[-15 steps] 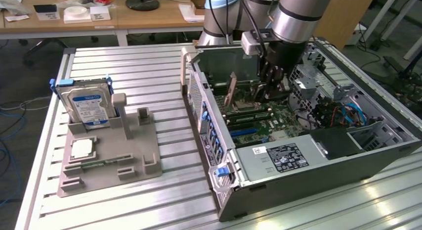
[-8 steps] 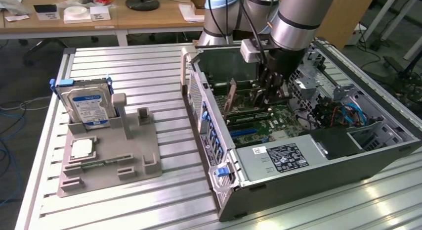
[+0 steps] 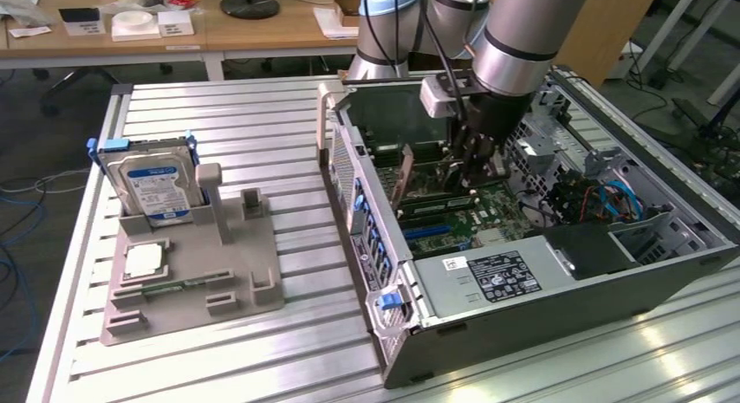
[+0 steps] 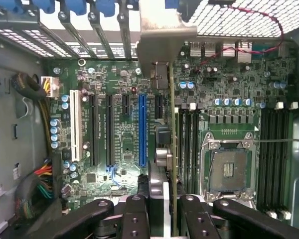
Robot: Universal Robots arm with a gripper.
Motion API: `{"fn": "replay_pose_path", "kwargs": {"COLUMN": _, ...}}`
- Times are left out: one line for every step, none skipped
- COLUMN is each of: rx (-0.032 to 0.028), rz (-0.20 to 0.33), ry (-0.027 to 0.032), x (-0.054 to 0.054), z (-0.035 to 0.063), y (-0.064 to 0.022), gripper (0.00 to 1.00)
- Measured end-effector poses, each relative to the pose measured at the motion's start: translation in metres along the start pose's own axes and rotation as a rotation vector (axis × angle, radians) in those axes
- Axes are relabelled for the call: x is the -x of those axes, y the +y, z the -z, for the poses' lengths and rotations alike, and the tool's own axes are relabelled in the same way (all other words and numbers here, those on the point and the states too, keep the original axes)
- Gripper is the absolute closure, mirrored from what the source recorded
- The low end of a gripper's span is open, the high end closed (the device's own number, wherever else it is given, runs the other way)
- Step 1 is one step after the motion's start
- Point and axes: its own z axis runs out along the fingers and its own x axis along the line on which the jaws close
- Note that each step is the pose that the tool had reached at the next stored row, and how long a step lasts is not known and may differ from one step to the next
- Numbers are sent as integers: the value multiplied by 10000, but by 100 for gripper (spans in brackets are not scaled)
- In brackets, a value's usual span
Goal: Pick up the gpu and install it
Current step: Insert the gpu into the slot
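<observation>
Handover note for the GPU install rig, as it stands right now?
Pincer: shut on the gpu, card held edge-on, inside the open PC case.
Gpu: above the motherboard, near the blue slot; whether it touches a slot I cannot tell.
Done: gpu picked up and brought into the case.
Left: card not seated yet.
Parts stand on the exterior view's left holds the hard drive.

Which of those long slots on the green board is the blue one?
The blue slot, with a black slot between it and the card held edge-on; the long slots beside it are black, and one is white.
</observation>
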Motion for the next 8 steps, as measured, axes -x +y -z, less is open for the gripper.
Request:
{"fn": "replay_pose_path", "kwargs": {"rx": -8, "rz": -109, "ry": 1, "x": -2, "z": -14, "y": 0, "gripper": 72}}
{"fn": "replay_pose_path", "kwargs": {"rx": -15, "rz": -225, "ry": 3, "x": -3, "z": -33, "y": 2, "gripper": 72}}
{"fn": "replay_pose_path", "kwargs": {"rx": -19, "rz": -282, "ry": 4, "x": -5, "z": -50, "y": 7, "gripper": 72}}
{"fn": "replay_pose_path", "kwargs": {"rx": -20, "rz": -289, "ry": 3, "x": -9, "z": -63, "y": 11, "gripper": 72}}
{"fn": "replay_pose_path", "kwargs": {"rx": -19, "rz": -289, "ry": 6, "x": -18, "z": -72, "y": 14, "gripper": 72}}
{"fn": "replay_pose_path", "kwargs": {"rx": -18, "rz": -289, "ry": 5, "x": -29, "z": -83, "y": 19, "gripper": 72}}
{"fn": "replay_pose_path", "kwargs": {"rx": -16, "rz": -289, "ry": 3, "x": -39, "z": -95, "y": 28, "gripper": 72}}
{"fn": "replay_pose_path", "kwargs": {"rx": -14, "rz": -279, "ry": -2, "x": -49, "z": -111, "y": 36, "gripper": 72}}
